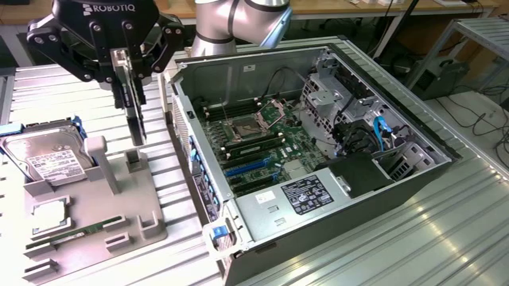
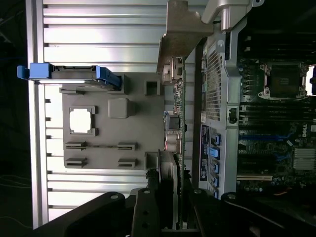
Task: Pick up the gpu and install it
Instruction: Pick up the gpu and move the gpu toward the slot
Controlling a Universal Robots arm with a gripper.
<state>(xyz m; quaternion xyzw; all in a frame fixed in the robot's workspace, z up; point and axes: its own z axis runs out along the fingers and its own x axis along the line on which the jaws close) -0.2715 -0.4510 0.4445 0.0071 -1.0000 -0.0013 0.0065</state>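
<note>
Currently held: the gripper (image 1: 131,89) is clamping the gpu (image 1: 137,125) by its upper edge, its fingers narrowed onto the thin card.
Card attitude: it is hanging upright, edge-on in the exterior view; in the wrist view the gpu (image 2: 178,113) is showing as a slim strip with its pale metal bracket (image 2: 181,29) at the far end from the gripper (image 2: 170,197).
Card position: it is sitting over the grey parts tray (image 1: 95,202), its lower edge appearing to float just above the upright slot post (image 1: 135,159), and just beside the open computer case (image 1: 238,250).
Tray contents: the hard drive (image 1: 44,158) is standing in its cradle and a green RAM stick (image 1: 71,231) is lying in its groove, both apart from the card.
Target area: the motherboard (image 1: 254,143) is lying exposed inside the case, with its blue expansion slots (image 1: 247,170) looking unoccupied.
Progress: the pick-up is looking done or nearly so. The install is not yet done, as the card is hanging outside the case.
</note>
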